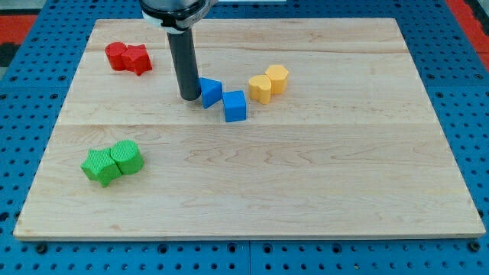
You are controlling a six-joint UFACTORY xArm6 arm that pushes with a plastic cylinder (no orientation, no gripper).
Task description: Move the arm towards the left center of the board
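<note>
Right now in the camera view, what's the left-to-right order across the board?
green blocks → red blocks → my tip → blue blocks → yellow blocks

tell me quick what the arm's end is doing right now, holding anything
No pincer: my tip holds nothing, resting on the board just to the view's left of the blue blocks, touching or nearly so.

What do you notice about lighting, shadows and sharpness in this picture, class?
Camera view: soft, even light, no glare on the wooden board; only faint, short shadows under the green blocks and blue blocks; block edges look sharp; my tip is crisp, just left of the blue blocks, with the arm above the rod cut off by the view's top; board edges look straight, only narrowing toward the top.
</note>
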